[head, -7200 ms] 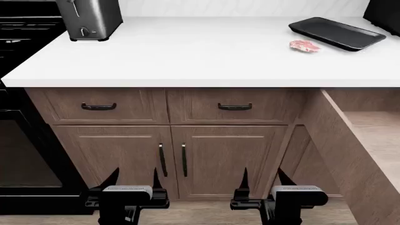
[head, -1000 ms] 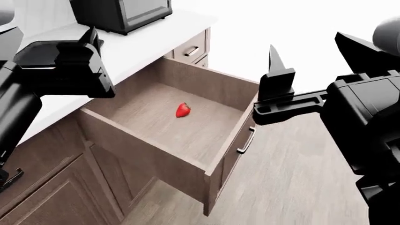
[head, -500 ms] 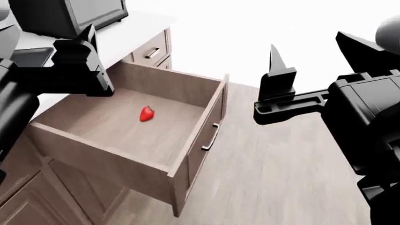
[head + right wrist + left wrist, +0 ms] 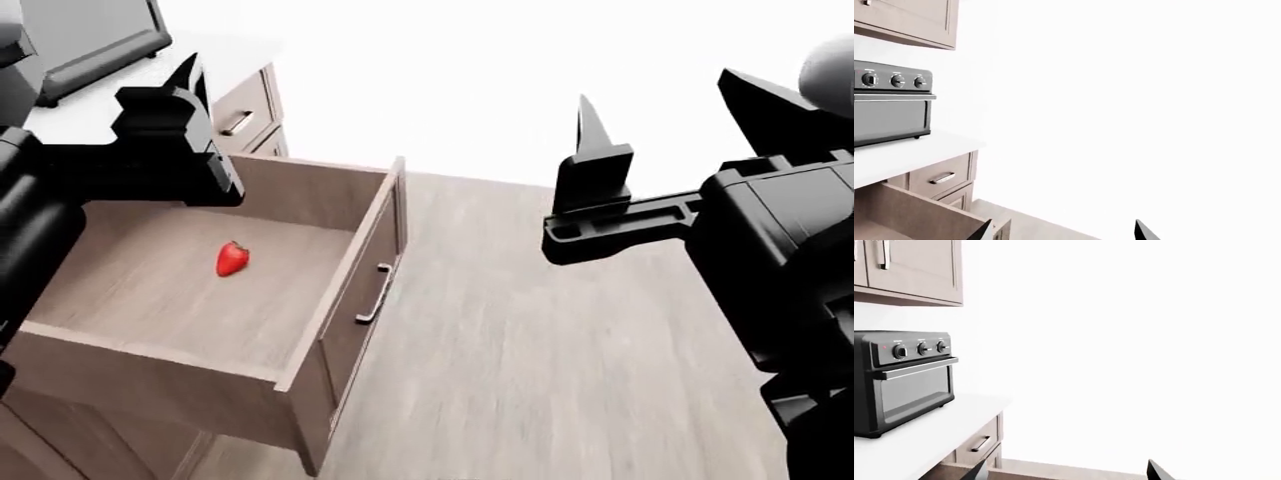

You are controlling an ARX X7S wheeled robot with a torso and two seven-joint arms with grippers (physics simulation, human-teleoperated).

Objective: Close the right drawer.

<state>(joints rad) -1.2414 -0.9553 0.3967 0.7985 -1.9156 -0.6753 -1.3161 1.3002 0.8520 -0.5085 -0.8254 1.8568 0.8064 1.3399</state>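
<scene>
Fingers (image 4: 591, 140) apart, clear of right drawer (image 4: 350, 290) front edge.

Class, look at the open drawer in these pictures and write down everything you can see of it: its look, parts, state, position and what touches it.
The right drawer is a deep box of brown wood grain, pulled far out from under the white countertop. Its front panel carries one slim bar handle. The inside is bare except for a small red strawberry lying on the floor of the box. The left gripper hovers above its back edge and the right gripper hangs out over the wooden floor; neither touches the drawer.
</scene>
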